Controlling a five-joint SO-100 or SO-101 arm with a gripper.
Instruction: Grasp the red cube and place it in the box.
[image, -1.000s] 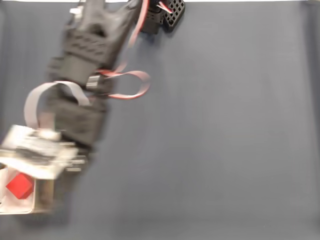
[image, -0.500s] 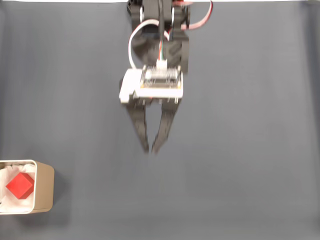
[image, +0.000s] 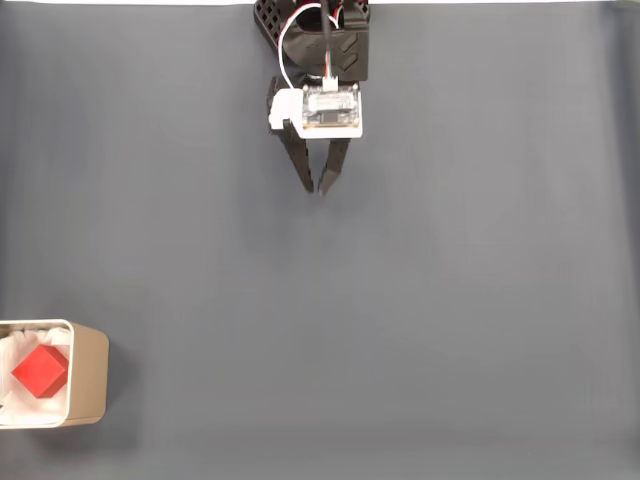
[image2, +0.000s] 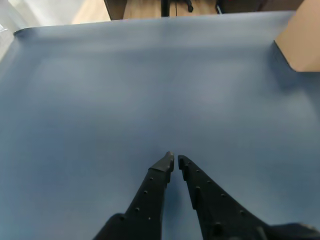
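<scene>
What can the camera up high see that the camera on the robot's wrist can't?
The fixed view alone has the red cube sitting inside the box at the lower left, plus the arm's white camera board. The wrist view alone has a tan edge at its upper right and wood flooring beyond the mat. Both share the blue-grey mat and the gripper, its fingers nearly together and holding nothing.
</scene>
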